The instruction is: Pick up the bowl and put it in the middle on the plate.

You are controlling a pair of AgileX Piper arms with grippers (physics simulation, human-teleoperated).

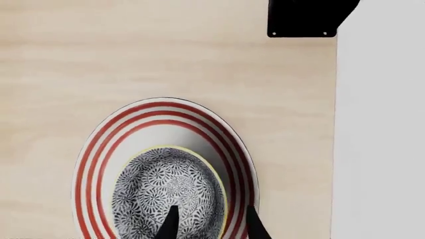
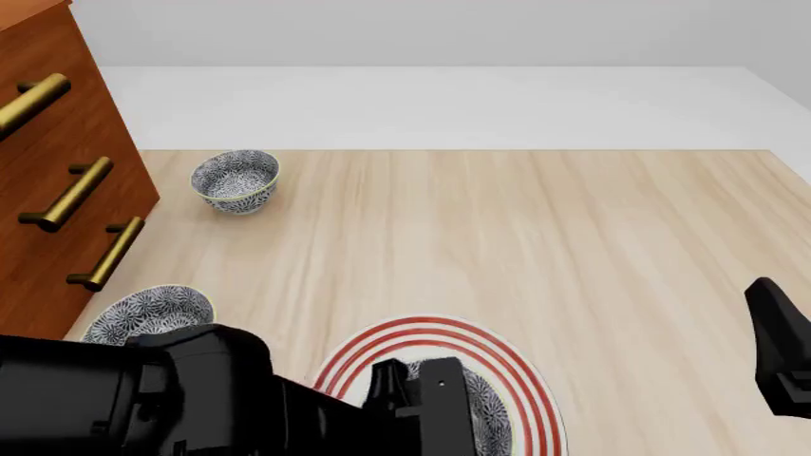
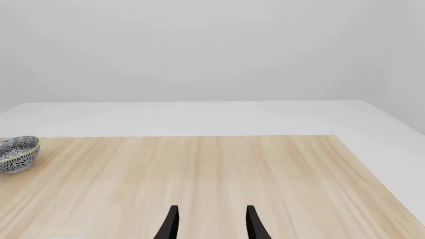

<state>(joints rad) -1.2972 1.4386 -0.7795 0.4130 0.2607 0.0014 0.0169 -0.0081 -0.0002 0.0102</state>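
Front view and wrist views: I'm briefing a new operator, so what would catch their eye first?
The red-ringed plate at the table's near edge, with a patterned bowl sitting on it under the left tool. Next, the wooden drawer unit at the left, with two matching bowls beside it.

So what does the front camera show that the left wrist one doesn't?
Only the front view shows the wooden drawer chest and two spare bowls. Only the left wrist view shows the open left claw over the bowl, one finger inside its rim, one outside. Both show the red-ringed plate holding that bowl.
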